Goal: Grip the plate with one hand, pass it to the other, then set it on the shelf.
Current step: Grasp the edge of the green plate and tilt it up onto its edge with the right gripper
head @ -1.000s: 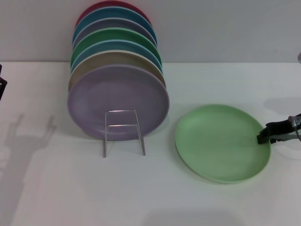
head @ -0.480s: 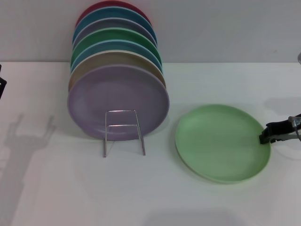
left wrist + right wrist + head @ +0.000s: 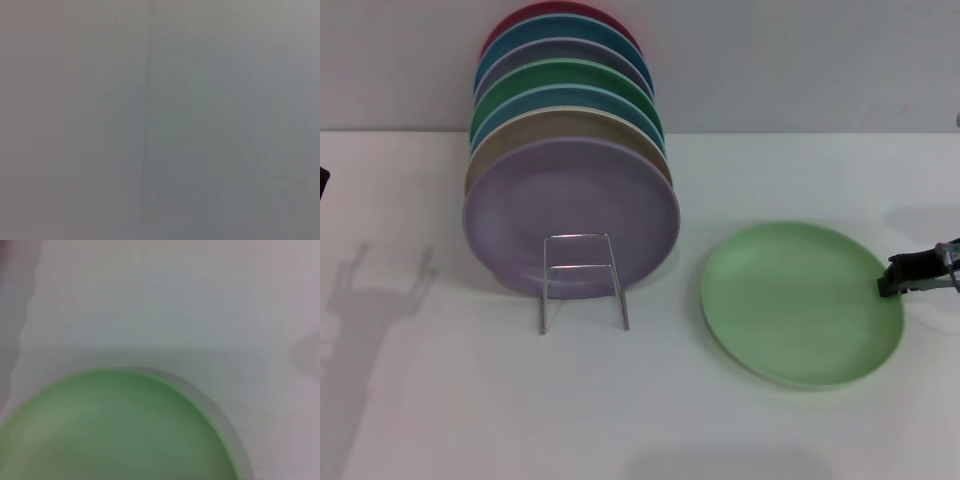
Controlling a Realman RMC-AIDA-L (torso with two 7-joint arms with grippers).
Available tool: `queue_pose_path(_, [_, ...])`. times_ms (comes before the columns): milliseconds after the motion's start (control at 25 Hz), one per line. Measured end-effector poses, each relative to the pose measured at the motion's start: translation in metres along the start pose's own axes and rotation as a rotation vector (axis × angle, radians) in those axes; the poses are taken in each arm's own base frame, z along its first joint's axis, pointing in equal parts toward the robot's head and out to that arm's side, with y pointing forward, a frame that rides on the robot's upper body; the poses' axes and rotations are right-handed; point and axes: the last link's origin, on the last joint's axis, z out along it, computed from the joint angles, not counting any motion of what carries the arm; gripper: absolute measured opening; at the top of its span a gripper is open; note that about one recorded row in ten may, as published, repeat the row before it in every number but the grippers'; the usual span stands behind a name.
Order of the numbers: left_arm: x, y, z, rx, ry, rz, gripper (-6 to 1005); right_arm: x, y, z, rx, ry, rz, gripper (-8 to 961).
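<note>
The jaws of the right gripper (image 3: 886, 285) sit at the right rim of the plate (image 3: 800, 303), dark and low, touching or just overlapping its edge; whether they are clamped on the rim or merely laid against it I cannot tell, for only their dark tip shows at the picture's right border; the arm behind them runs out of the head view almost at once. The plate is pale mint green, round and shallow; it lies flat on the white worktop (image 3: 770, 180), to the right of the shelf (image 3: 582, 280) and apart from it; the right wrist view shows the same plate (image 3: 115, 430) from close above, its curved rim against the pale worktop (image 3: 175, 305), with no fingers in sight. The shelf is a small rack of thin silvery wire, its front loop standing upright and bare; behind that loop a row of plates stands on edge, leaning back one upon another; the foremost is the lavender plate (image 3: 570, 215), then a beige plate (image 3: 570, 125), then blue, darker green, grey-blue, teal and a red one at the rear. The left gripper is not to be seen in the head view beyond a dark sliver at the left border; its shadow (image 3: 375, 290) falls on the worktop there; the left wrist view shows only a plain grey surface.
</note>
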Motion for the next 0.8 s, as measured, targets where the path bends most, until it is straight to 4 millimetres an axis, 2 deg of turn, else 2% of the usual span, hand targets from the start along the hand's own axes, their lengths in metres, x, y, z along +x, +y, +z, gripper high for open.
queue_pose_path(440, [0.001, 0.0, 0.0, -0.001, 0.004, 0.001, 830, -0.003, 0.002, -0.005, 0.007, -0.058, -0.04, 20])
queue_pose_path(800, [0.001, -0.001, 0.0, 0.004, 0.006, 0.008, 830, -0.01, 0.005, -0.015, 0.018, -0.115, -0.064, 17])
